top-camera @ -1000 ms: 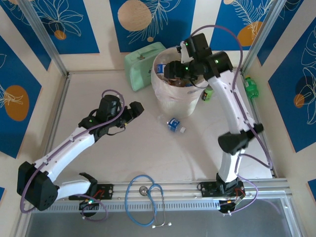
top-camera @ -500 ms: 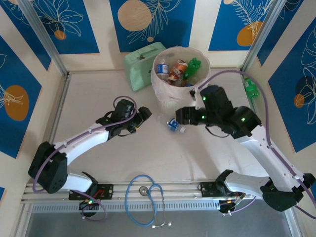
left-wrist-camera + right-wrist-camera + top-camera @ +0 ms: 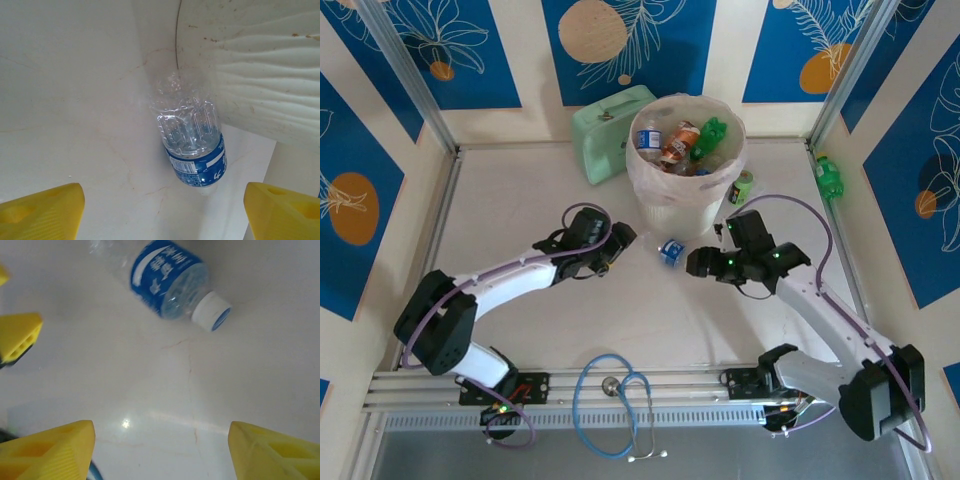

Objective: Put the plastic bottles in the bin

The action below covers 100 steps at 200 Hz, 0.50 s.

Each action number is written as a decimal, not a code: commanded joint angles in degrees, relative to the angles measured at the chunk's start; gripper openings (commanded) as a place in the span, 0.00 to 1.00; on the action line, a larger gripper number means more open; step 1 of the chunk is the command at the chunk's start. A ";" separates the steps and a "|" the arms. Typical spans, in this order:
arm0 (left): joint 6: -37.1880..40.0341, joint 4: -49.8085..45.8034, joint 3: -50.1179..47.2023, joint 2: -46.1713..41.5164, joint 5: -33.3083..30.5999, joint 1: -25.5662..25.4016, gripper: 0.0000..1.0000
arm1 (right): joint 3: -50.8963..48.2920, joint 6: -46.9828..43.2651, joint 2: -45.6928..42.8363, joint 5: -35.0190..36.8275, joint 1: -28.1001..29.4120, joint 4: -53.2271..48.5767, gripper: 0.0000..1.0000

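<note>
We see both arms reaching low toward the bottle (image 3: 670,252). L gripper (image 3: 617,243) sits just left of it, R gripper (image 3: 697,264) just right, both w/ jaws spread wide, fingertips off it.

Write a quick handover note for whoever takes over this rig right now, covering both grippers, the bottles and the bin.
Left gripper: open, empty, low over the table, pointed at the clear bottle.
Right gripper: open, empty, close on that bottle's other side.
Bin: several bottles already inside.
Left to do: the clear bottle with the blue label, lying on its side in front of the bin, and a green bottle at the table's right edge.
</note>
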 commanded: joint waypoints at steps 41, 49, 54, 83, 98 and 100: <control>2.54 -4.97 -4.28 -8.08 -1.72 -0.26 0.82 | -6.43 6.31 10.47 -13.70 -9.35 21.54 0.67; 3.36 -5.91 -4.16 -8.97 -1.96 -0.17 0.82 | -6.47 6.66 11.68 -14.29 -9.89 22.55 0.67; 3.91 -6.58 -4.05 -9.48 -2.20 -0.13 0.82 | -6.45 6.74 12.76 -14.93 -10.17 22.97 0.67; 6.47 -9.30 -3.37 -11.57 -2.89 0.17 0.82 | -5.93 7.09 18.09 -18.95 -12.42 25.86 0.68; 6.91 -9.53 -3.24 -12.02 -2.78 0.35 0.82 | -5.73 7.78 20.14 -19.95 -13.12 27.14 0.69; 6.96 -9.51 -3.24 -12.05 -2.78 0.35 0.82 | -5.67 7.85 20.41 -19.98 -13.09 27.16 0.68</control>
